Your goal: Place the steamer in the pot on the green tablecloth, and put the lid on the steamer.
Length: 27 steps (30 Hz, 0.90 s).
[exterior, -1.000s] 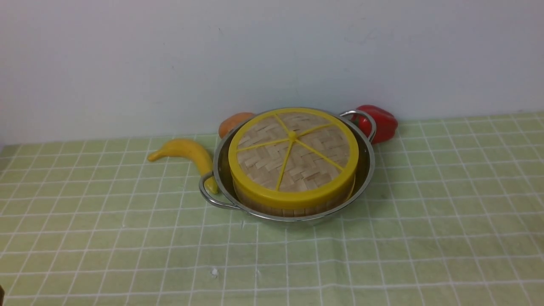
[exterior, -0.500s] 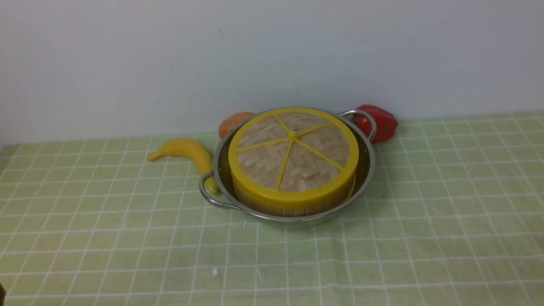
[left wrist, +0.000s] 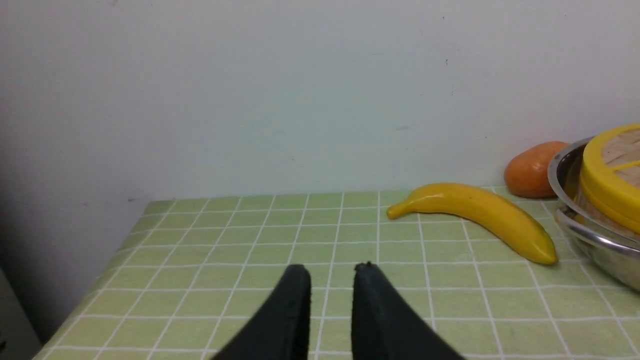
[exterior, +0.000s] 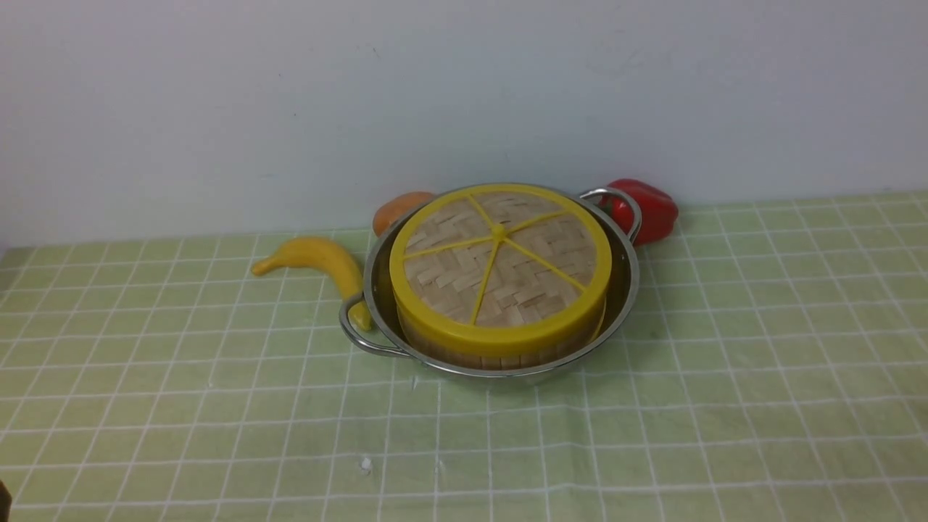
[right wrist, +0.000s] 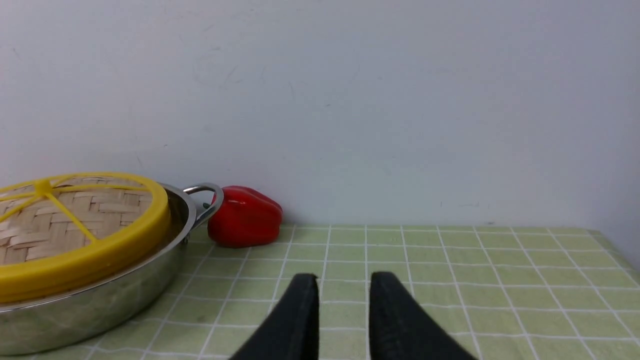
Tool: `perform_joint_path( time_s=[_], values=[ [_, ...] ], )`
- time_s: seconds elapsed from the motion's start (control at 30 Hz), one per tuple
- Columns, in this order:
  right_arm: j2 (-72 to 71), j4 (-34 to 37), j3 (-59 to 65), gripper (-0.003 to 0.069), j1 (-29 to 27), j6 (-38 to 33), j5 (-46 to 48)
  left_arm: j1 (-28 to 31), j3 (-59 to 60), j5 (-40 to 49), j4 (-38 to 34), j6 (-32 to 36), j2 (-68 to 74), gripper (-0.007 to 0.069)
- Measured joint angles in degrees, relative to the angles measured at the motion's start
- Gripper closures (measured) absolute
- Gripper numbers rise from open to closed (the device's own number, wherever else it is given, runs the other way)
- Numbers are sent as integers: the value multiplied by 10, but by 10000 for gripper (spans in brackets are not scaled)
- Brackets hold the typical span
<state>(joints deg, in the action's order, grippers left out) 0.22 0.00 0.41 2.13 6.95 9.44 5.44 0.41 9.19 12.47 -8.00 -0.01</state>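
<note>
The pot [exterior: 629, 284] stands on the green tablecloth [exterior: 725, 413] near the back wall. The steamer [exterior: 500, 357] sits inside it, and only a strip of its wooden wall shows. The lid [exterior: 500, 264] lies flat on the steamer and hides its contents. Neither arm reaches into the front view. In the left wrist view my left gripper [left wrist: 332, 270] hovers high over the cloth, well to the left of the pot [left wrist: 600, 250], open a little and empty. My right gripper [right wrist: 345, 280] is over the cloth right of the pot [right wrist: 100, 300] and lid [right wrist: 75, 220], slightly open and empty.
A yellow banana [exterior: 319, 261] lies against the pot's left handle. An orange fruit [exterior: 395, 210] sits behind the pot. A red pepper [exterior: 652, 210] rests by the right handle, against the wall. The cloth's left edge [left wrist: 85, 305] drops off beside my left gripper.
</note>
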Motion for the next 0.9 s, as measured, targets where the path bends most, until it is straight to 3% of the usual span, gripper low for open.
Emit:
perform_joint_path(
  time_s=[0.9],
  values=[
    [0,0,0,419,0,0,0,0,0,0,1,0,0,465]
  ],
)
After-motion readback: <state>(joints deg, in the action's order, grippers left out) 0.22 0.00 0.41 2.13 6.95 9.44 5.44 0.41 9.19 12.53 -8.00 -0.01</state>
